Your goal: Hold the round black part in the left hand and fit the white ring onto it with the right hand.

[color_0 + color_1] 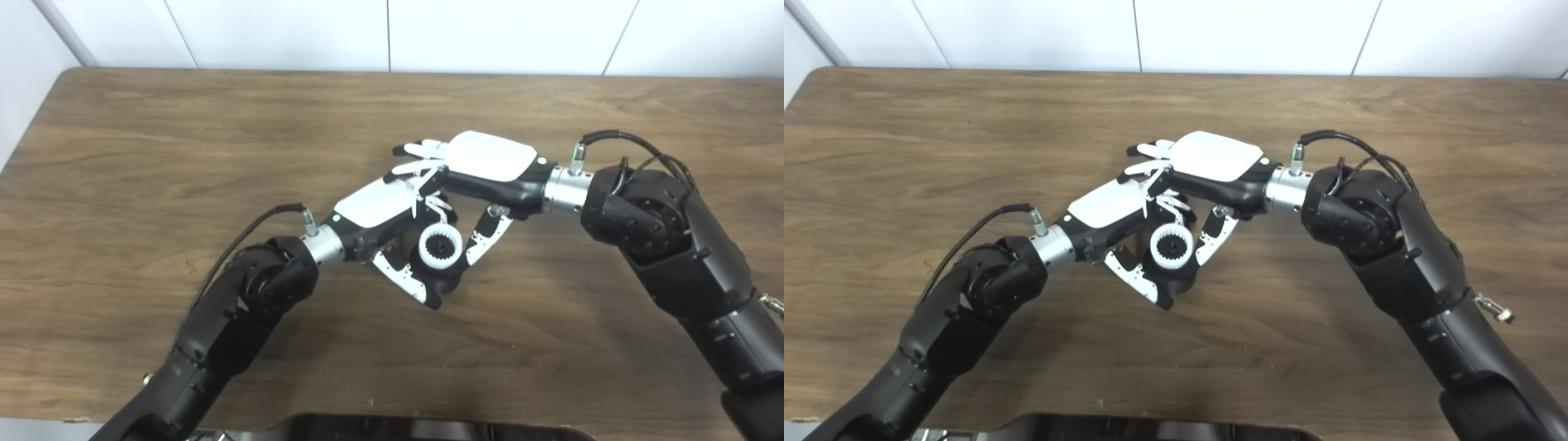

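Both hands meet: left hand clamps black part, white ring facing up; right hand grip unclear.

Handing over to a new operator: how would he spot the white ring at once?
Find where the two hands meet at the middle of the wooden table. Between the thumbs of the left hand and right hand sits the white ring: toothed inside, dark centre.

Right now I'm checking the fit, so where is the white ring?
The white ring sits mid-table, between the two hands, on the round black part held by the left hand, with the right hand just above it.
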You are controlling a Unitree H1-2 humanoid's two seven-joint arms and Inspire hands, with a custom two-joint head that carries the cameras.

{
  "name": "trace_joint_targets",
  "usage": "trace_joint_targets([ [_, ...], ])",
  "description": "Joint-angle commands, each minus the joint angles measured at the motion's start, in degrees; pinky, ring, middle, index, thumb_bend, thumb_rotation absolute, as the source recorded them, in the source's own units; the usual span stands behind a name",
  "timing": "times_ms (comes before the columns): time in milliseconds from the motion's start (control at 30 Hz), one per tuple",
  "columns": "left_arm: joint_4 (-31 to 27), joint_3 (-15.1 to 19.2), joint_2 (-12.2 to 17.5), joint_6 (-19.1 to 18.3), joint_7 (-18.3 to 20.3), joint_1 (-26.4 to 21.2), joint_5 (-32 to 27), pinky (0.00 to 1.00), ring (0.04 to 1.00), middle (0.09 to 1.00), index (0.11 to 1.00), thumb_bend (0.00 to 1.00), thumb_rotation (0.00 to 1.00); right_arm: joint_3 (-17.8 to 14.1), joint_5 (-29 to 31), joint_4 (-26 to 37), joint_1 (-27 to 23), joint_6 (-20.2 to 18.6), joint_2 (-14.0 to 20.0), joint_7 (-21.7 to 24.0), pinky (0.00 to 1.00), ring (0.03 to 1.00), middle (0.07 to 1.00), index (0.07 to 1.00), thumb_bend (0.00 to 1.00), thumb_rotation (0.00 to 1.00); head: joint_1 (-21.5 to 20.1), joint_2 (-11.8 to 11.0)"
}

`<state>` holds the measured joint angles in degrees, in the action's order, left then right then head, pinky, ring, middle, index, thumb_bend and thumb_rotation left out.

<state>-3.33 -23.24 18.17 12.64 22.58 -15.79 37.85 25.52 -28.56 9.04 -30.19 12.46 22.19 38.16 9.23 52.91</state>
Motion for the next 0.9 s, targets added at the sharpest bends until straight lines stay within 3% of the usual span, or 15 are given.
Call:
trace_joint_targets([
  [0,-2.5,1.15,0.28,1.72,-1.59,-2.25,-1.39,1.0,0.928,0.792,0.481,0.52,0.06,-0.27,-1.18,0.35,-0.7,0.11,0.65,-0.58,1.0,1.0,0.888,0.481,0.53,0.14,0.11,0.0],
  [267,-2.23,1.23,-0.2,1.54,-1.81,-2.09,-1.67,1.0,0.957,0.799,0.48,0.52,0.05,0.09,-1.43,1.54,-0.02,-0.49,0.35,-0.67,1.0,1.0,0.886,0.48,0.53,0.14,0.06,-0.13],
  [800,-2.58,1.94,-0.95,0.51,-1.46,-1.22,-2.49,1.0,0.961,0.807,0.48,0.52,0.05,0.19,-4.41,0.24,1.92,0.97,-0.88,-5.09,1.0,1.0,0.897,0.481,0.53,0.14,-0.14,-0.76],
  [867,-2.85,1.84,-1.04,0.34,-1.29,-1.06,-2.34,1.0,0.929,0.804,0.48,0.52,0.06,0.02,-4.45,-0.11,1.75,0.85,-0.93,-5.3,1.0,1.0,0.892,0.481,0.53,0.14,-0.37,-0.86],
])
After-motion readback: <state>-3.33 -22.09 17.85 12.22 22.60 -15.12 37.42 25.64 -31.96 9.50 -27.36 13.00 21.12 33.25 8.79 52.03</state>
